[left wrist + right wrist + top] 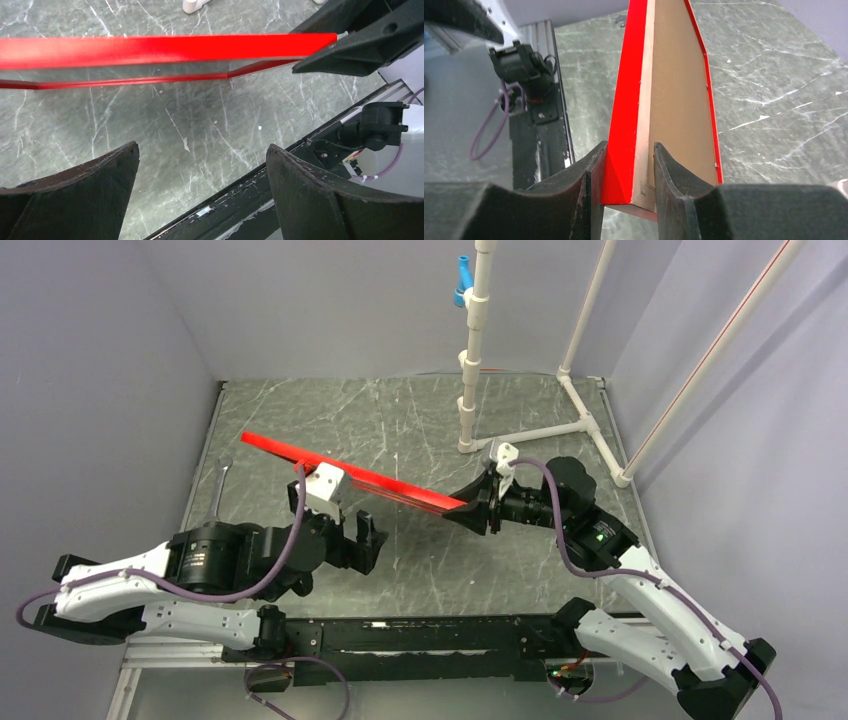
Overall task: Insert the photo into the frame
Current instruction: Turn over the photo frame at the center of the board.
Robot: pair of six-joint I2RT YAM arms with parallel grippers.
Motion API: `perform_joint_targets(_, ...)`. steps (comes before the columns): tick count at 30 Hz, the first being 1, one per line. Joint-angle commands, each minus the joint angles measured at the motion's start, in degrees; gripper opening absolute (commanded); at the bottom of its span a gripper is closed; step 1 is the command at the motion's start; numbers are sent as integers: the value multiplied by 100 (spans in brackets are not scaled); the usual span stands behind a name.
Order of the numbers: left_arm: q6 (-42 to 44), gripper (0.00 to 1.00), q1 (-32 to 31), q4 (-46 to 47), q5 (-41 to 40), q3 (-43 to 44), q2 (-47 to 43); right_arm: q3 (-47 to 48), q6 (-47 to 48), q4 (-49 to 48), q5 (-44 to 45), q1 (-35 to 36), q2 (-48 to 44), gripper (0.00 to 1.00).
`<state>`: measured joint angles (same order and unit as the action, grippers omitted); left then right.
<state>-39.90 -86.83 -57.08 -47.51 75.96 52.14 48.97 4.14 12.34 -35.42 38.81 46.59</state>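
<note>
The right gripper [629,155] is pinched shut on one end of the thin rectangular picture frame [350,475], glossy red with a brown back, which juts far out from its fingers. With so long a lever, I reckon it may twist or slip. The left gripper [202,150] gapes wide and empty, the frame just ahead of it; no photo in sight.

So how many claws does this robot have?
2. The left claw is open and empty, facing the red frame; the right claw grips one end of that frame.
</note>
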Motion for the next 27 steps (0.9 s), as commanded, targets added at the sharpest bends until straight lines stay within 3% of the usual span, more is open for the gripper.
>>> perform_joint_targets(1, -24, 100, -2, 508, 154, -205, -184, 557, -1508, -189, -81, 38, 202, 0)
perform_joint_targets(13, -667, 99, 29, -198, 51, 5, 234, 1096, -2747, 524, 434, 28, 970, 0)
perform_joint_targets(27, -1059, 99, 476, 50, 536, -664, 108, 826, -4075, 190, -310, -321, 1126, 0)
